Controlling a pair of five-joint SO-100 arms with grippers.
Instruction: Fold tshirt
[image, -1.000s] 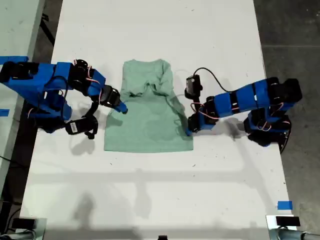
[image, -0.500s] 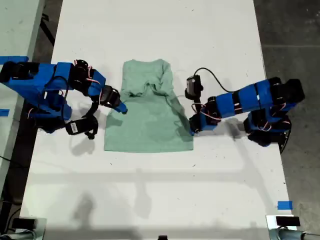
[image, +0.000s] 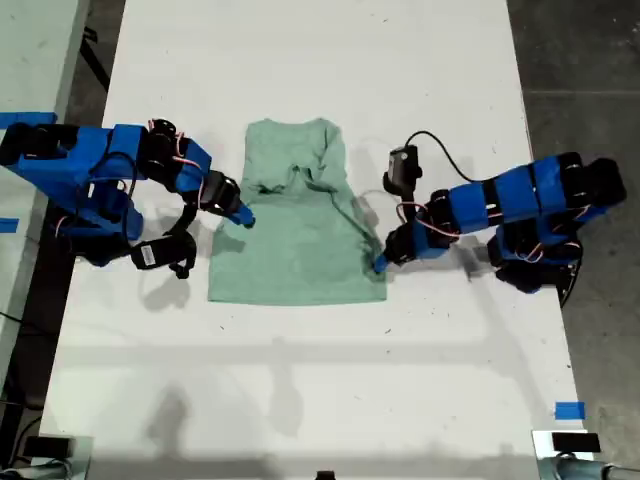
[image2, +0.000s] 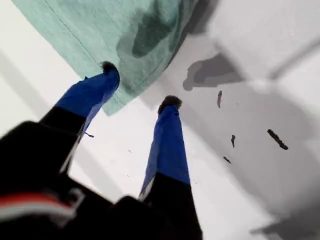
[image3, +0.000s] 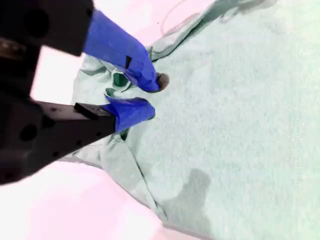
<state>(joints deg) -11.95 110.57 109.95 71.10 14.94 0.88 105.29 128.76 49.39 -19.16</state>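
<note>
Exterior view: pale mint-green cloth tshirt (image: 297, 235) lies mid white table (image: 300, 400), sleeves partly folded in. My first tool (image2: 140, 85) spread wide at its hem corner; my second tool (image3: 150, 97) narrow, pinching sleeve cloth. Pinch both layers w/ first before lifting.

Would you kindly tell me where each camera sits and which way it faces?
Exterior view: overhead, looking straight down at the white table, the tshirt and both blue arms.
First wrist view: rides my first end effector, looking along its open fingers at a tshirt corner.
Second wrist view: rides my second end effector, looking down on rumpled cloth.
Shared: all three views show the tshirt.
</note>
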